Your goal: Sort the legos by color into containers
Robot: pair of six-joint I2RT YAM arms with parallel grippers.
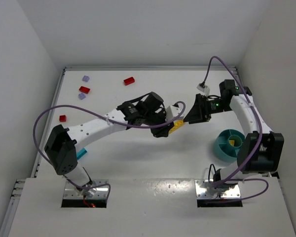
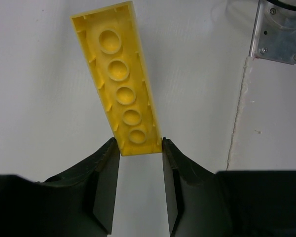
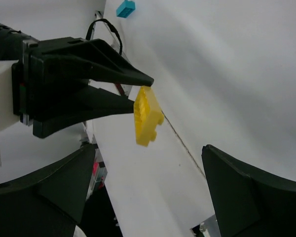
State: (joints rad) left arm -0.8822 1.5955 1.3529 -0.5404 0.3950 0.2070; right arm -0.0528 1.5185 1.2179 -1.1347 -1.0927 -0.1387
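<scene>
Saw from the top camera the left gripper (image 1: 164, 123) pinched shut on one end of a long yellow plastic lego plate (image 1: 176, 127), held up off the white table (image 1: 138, 168), well to the left of the round teal plastic dish with a central ring and dividing walls (image 1: 220, 149) and slightly farther back. Found the right gripper (image 1: 189, 117) just beside the plate's free end, pointing at it from the dish's side; could not tell its spread from there. Noted a small yellow brick (image 1: 233, 142) lying in one compartment of the dish. Counted far left of the dish, toward the back wall, a small red brick (image 1: 129, 80), a second red brick (image 1: 84, 89), a third red brick (image 1: 63, 118) and two lavender bricks (image 1: 86, 78). Spotted a cyan brick (image 1: 82, 153) level with the dish, far to its left, beside the left arm. Looked through the left wrist camera straight at the yellow plate's underside: five round hollows in a row, the near end wedged between both black fingertips and touching each, the rest slanting away up and to the left. Saw through the right wrist camera that arm's own black fingers spread wide at the bottom, holding nothing. Saw beyond them the left gripper's two fingers reaching in from the left, closed on the plate's upper end, with the plate hanging down. Made out the cyan brick at the top edge.
</scene>
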